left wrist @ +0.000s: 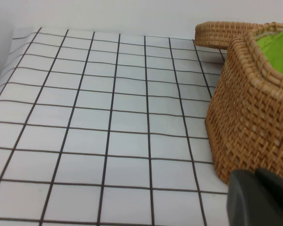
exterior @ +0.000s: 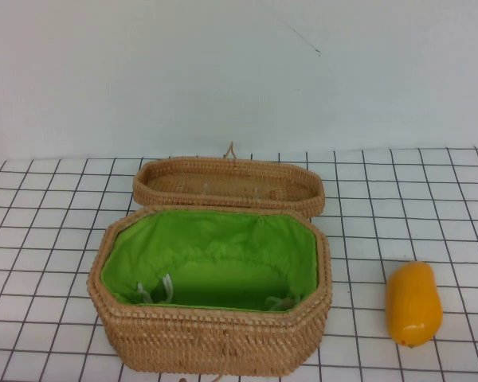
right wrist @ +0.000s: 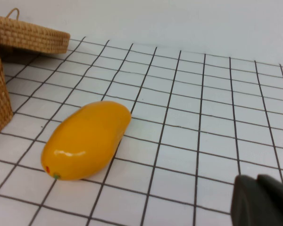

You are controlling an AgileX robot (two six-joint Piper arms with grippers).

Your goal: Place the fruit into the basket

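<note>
The fruit lay on its side on the gridded bench, to the right of the basket and clearly apart from it, nothing resting on it or against it. The basket stood open, its green lining bare inside, and its lid lay flat behind it, touching the back rim.

Neither of my arms showed from above. My right hand was only a dark corner in its own wrist camera, hanging near the fruit, and I could not tell how its fingers stood. My left hand showed just as little, sitting beside the basket's left wall; its fingers I could not judge either.

By my reckoning nothing of the job was done yet, and the step in hand was the reach and grasp with the right hand, the nearer one. The skin looked smooth and glossy, so I judged it would slip if pinched near either tapered end. I meant to come down over the thick middle and close across the short width, not along the length. The lift would need to clear the right rim before crossing over the lining. The left hand seemed best kept where it was, away from the opening.
</note>
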